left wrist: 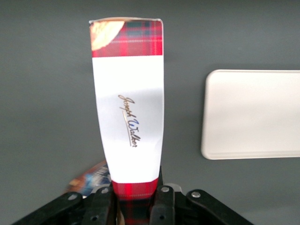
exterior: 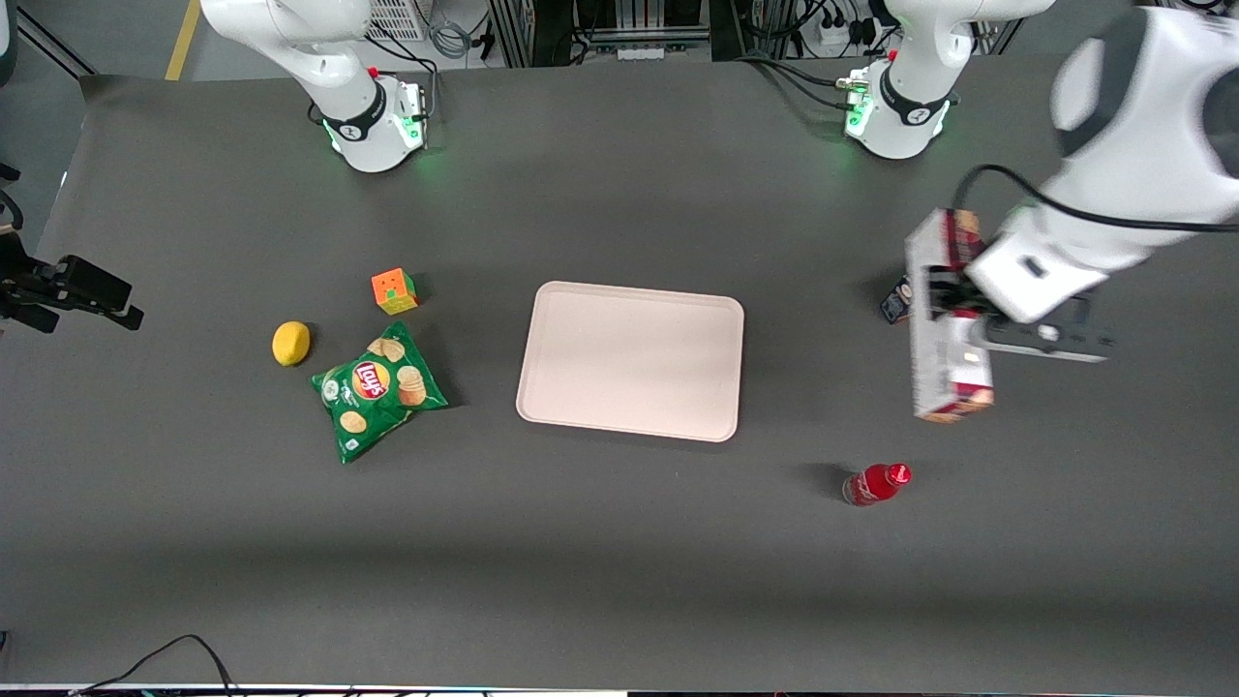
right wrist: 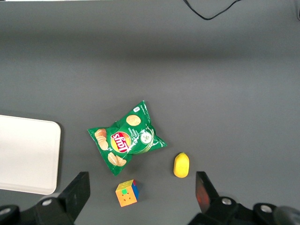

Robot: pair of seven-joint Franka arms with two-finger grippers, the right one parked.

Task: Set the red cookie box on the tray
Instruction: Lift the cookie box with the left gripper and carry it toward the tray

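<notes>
My left gripper point(exterior: 953, 308) is shut on the red cookie box point(exterior: 944, 329), a long narrow box in red plaid with a white panel, and holds it lifted above the table toward the working arm's end. In the left wrist view the box point(left wrist: 129, 112) sticks out from between the fingers point(left wrist: 161, 201), clamped at its plaid end. The pale pink-beige tray point(exterior: 631, 360) lies flat in the middle of the table, with nothing on it; it also shows in the left wrist view point(left wrist: 253, 115) and the right wrist view point(right wrist: 28, 154).
A dark blue cookie box point(exterior: 895, 300) lies on the table under the held box. A red bottle point(exterior: 876, 483) lies nearer the front camera. Toward the parked arm's end are a green chips bag point(exterior: 376, 389), a lemon point(exterior: 290, 343) and a puzzle cube point(exterior: 394, 290).
</notes>
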